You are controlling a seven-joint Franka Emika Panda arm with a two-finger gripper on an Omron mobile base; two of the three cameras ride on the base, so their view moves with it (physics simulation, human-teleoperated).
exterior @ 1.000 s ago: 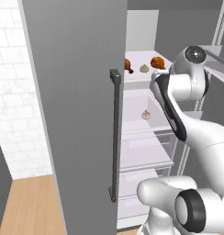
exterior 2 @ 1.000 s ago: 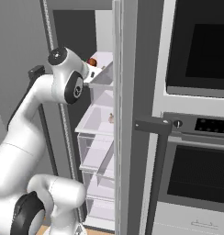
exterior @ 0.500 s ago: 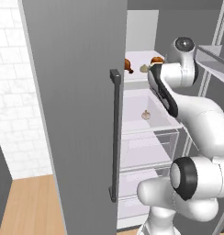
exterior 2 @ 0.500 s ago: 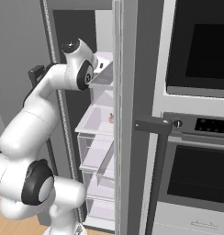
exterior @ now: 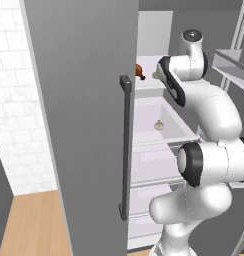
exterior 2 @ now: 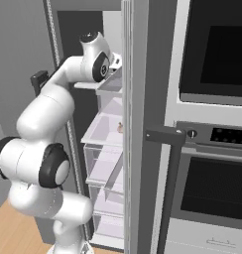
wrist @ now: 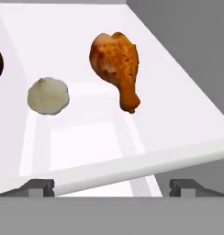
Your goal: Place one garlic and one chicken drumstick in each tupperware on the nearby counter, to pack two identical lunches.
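In the left base view, the white arm (exterior: 204, 100) is seen rising from the lower right and folding forward, its upper links reaching into the open fridge at the height of the top shelf (exterior: 146, 82). The hand itself is hidden behind the wrist, so the spread of the fingers cannot be told here. The grey fridge door (exterior: 81, 115) with its dark handle (exterior: 125, 150) is swung open and covers the left part of the shelves. A brown chicken drumstick (exterior: 139, 72) is seen at the shelf's left edge, just past the door. A garlic bulb (exterior: 158, 125) lies on the shelf below, near its middle.

In the right base view, the arm (exterior 2: 48, 109) is bent up from the lower left with its wrist at the top shelf. The fridge's side panel and a built-in oven (exterior 2: 212, 149) stand at the right. The lower garlic bulb (exterior 2: 120, 127) is partly hidden by the panel edge.

In the hand view, the two fingertips (wrist: 40, 187) are held wide apart at the front edge of the white shelf (wrist: 146, 165), with nothing between them. A golden-brown drumstick (wrist: 117, 66) lies right of the shelf's centre, thin end toward the front edge. A pale garlic (wrist: 48, 95) lies nearer the left edge, apart from the drumstick.
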